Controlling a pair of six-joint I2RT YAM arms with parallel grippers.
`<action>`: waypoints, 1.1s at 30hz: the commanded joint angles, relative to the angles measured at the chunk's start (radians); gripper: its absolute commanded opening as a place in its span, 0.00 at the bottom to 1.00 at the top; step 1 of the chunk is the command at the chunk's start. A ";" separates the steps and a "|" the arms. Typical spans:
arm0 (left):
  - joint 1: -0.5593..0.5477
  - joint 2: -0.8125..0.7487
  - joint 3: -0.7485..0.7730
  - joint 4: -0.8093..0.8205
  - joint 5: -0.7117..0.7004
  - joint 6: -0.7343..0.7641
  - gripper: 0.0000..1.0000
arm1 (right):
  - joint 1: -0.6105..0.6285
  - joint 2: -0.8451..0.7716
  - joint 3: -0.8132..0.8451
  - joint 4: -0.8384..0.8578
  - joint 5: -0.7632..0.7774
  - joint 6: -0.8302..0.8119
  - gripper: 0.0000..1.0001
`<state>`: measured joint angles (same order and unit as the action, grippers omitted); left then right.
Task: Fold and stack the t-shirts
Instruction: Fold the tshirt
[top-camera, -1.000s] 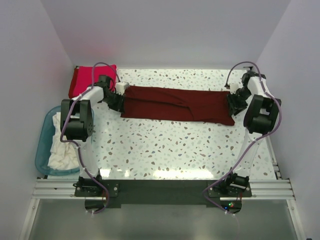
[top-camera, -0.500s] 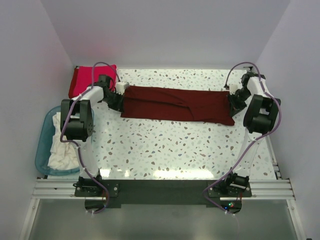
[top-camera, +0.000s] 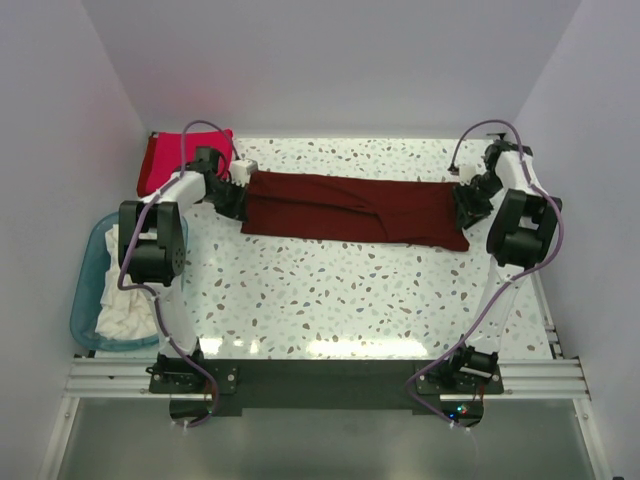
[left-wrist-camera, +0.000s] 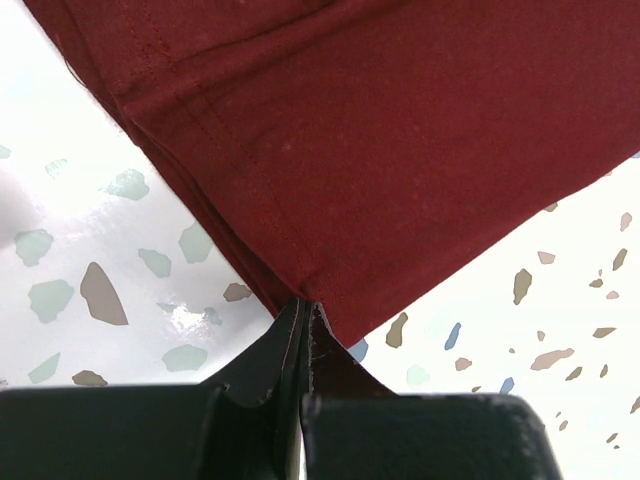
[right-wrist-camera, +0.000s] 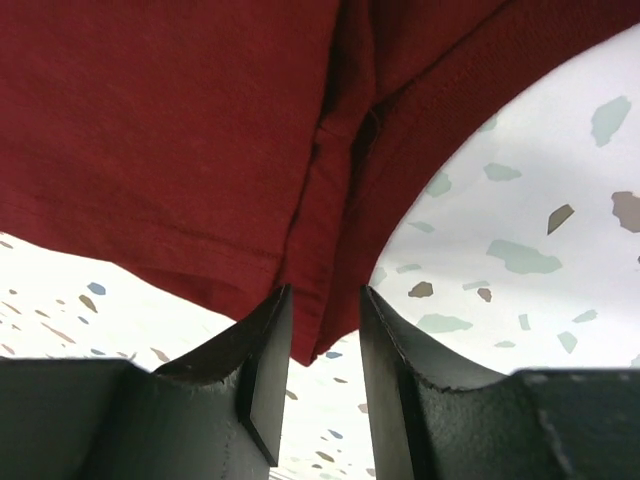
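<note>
A dark maroon t-shirt (top-camera: 350, 208) lies folded into a long strip across the far part of the table. My left gripper (top-camera: 238, 203) is at its left end and is shut on the near corner of the cloth (left-wrist-camera: 380, 140), with the fingertips (left-wrist-camera: 302, 305) pinched together. My right gripper (top-camera: 463, 208) is at the shirt's right end. Its jaws (right-wrist-camera: 322, 295) stand apart, with the folded edge of the maroon cloth (right-wrist-camera: 170, 130) hanging between them, not pinched. A bright crimson-red t-shirt (top-camera: 165, 160) lies folded at the far left corner.
A translucent blue tub (top-camera: 85, 300) beside the table's left edge holds crumpled white t-shirts (top-camera: 125, 300). The speckled table (top-camera: 330, 290) runs from the maroon shirt to the near edge. White walls close in on the left, right and back.
Both arms have shifted only very slightly. The maroon shirt lies as before.
</note>
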<state>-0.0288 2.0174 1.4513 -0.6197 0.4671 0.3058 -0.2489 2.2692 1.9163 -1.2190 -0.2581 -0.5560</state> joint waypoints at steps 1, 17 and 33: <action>0.001 -0.051 0.018 0.000 0.015 -0.005 0.00 | -0.001 -0.008 0.059 -0.023 -0.059 0.024 0.37; 0.001 -0.036 0.024 0.000 0.015 -0.008 0.00 | 0.010 0.041 0.039 -0.028 -0.040 0.016 0.29; 0.001 -0.043 0.014 0.006 0.013 -0.013 0.00 | 0.011 0.049 0.033 -0.036 -0.021 0.014 0.31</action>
<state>-0.0288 2.0174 1.4513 -0.6193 0.4671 0.3054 -0.2424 2.3196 1.9526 -1.2552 -0.2821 -0.5495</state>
